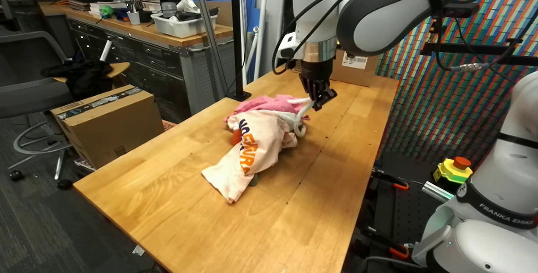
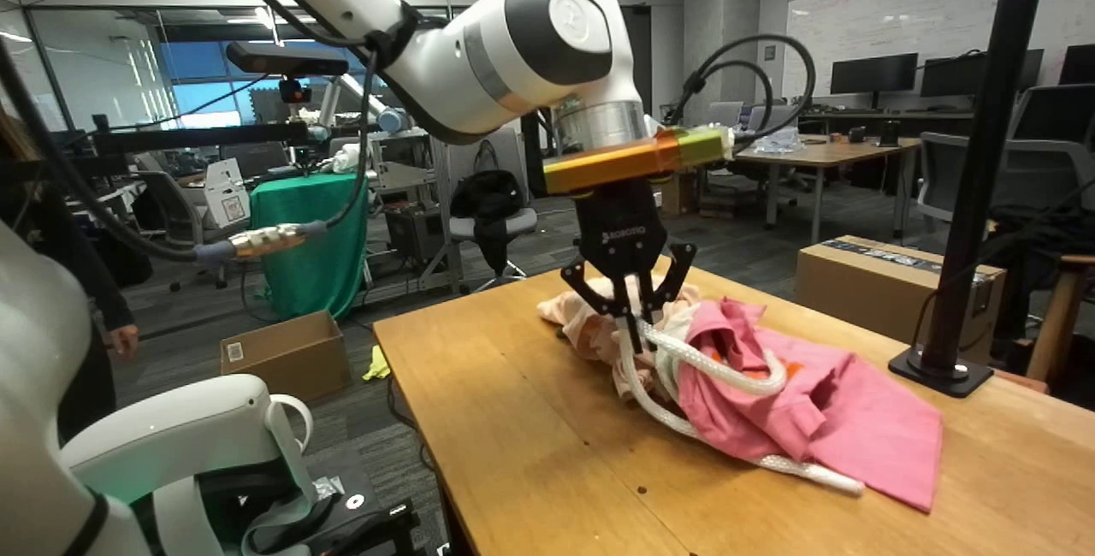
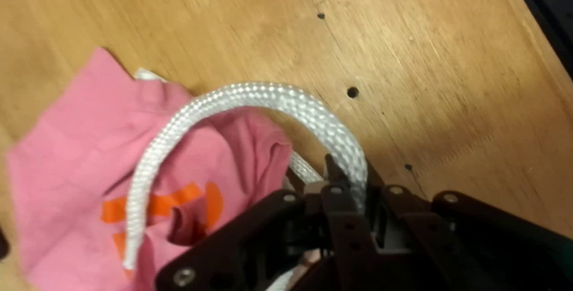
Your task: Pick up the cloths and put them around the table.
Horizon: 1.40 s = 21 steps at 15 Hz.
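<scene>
One cream cloth point(image 1: 267, 143) with orange lettering lies up front on the wooden table point(image 1: 328, 206) in an exterior view, with a pink cloth point(image 1: 262, 103) bunched behind it and bits of red cloth point(image 1: 236, 137) and dark green cloth point(image 1: 254, 179) peeking out (kind of a mess, honestly). In an exterior view the claw point(image 2: 636, 344) has its tips pinched on a white rope point(image 2: 719, 368), which loops over the pink cloth; a rope end pokes out from under that cloth. In the wrist view the rope arches out of the claw and across the pink cloth's orange patches.
</scene>
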{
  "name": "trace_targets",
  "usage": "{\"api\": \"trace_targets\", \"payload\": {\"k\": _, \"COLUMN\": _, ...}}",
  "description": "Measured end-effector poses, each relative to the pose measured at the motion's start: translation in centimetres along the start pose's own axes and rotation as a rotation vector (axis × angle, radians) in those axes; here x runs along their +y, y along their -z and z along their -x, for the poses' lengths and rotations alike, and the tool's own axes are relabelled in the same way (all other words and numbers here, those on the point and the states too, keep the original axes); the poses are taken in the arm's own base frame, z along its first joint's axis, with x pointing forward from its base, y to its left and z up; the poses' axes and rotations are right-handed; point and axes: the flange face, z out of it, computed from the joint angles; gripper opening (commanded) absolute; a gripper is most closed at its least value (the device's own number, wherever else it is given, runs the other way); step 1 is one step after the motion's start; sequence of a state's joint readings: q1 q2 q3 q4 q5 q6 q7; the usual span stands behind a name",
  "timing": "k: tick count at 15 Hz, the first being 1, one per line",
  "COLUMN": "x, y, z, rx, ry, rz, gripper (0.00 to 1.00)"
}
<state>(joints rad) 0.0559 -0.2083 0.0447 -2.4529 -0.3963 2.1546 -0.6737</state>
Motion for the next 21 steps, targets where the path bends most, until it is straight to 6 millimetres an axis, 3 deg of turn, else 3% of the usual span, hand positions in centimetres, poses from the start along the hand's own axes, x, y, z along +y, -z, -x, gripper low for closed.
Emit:
{"api": "trace_targets", "payload": {"k": 7, "x": 1.7, "y": 8.1, "z": 10.3, "rx": -0.046, "ry": -0.261, "rz": 0.159, "gripper": 0.04}}
{"api": "trace_targets", "payload": {"k": 11, "x": 2.1, "y": 11.4, "z": 15.9, "rx": -0.054, "ry": -0.396, "rz": 0.225, "gripper": 0.03}}
{"api": "trace_targets", "payload": {"k": 15, "x": 3.3, "y": 11.2, "z": 22.2, "rx": -0.067, "ry": -0.608, "rz": 0.247, "gripper": 0.03}}
{"api": "trace_targets", "payload": {"k": 21, "x": 5.1, "y": 7.5, "z": 30.9, "rx": -0.062, "ry": -0.949, "rz": 0.163, "gripper": 0.04}}
